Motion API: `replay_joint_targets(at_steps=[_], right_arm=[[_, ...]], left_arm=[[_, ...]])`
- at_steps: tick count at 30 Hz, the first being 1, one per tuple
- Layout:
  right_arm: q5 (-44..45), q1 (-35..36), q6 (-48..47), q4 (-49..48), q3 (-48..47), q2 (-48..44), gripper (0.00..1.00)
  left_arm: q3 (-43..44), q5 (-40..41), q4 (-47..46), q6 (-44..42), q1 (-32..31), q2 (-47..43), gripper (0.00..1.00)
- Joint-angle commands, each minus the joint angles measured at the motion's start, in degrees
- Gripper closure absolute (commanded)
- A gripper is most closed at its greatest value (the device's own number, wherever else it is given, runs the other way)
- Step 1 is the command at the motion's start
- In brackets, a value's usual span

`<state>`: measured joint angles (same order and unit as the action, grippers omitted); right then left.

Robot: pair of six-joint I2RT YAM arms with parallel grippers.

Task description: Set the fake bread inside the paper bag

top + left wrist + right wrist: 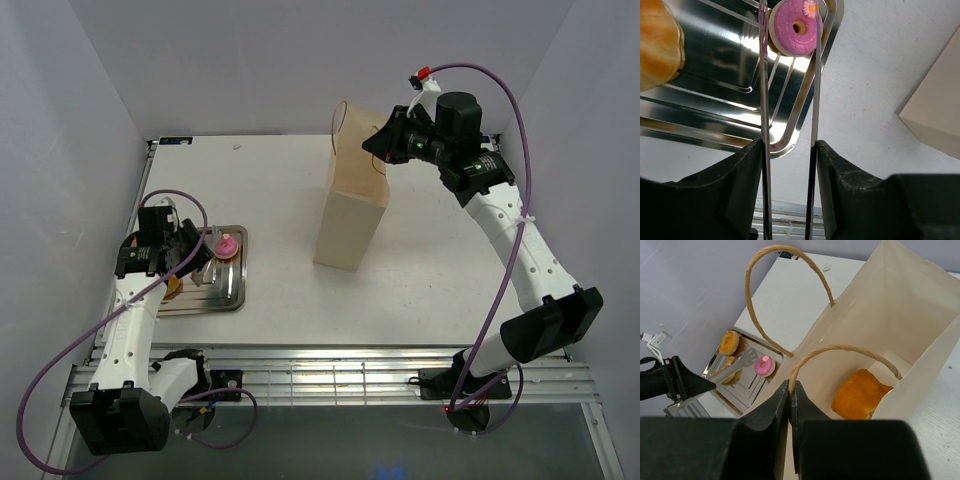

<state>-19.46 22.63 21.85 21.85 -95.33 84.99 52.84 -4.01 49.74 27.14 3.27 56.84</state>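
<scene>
paper bag (900, 315) mouth open, handles (840, 347) arching over, right claw (790, 386) pinching one handle

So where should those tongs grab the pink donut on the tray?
Probably across its round outer edge, one blade each side, coming down from above: the pink donut lies icing up on the tray, and the tongs straddle it.

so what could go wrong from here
1. The tongs' blades are thin and smooth; a rounded piece could slip out on the way over.
2. The right gripper grips the paper bag only by one handle, so a tug could tip it, with one bread piece already inside.
</scene>
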Motion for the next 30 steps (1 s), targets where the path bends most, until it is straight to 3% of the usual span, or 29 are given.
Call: replay_joint_targets(at_steps=[1, 30], right_arm=[[0.04, 0.22, -0.67, -2.6, 0.93, -1.67, 0.92], [-0.31, 0.22, 0.3, -4.0, 1.9, -2.11, 0.92]], left_arm=[[-0.81, -0.91, -0.87, -0.86, 0.25, -1.2, 0.44], [-4.59, -3.63, -3.5, 2.04, 0.25, 1.69, 0.4]])
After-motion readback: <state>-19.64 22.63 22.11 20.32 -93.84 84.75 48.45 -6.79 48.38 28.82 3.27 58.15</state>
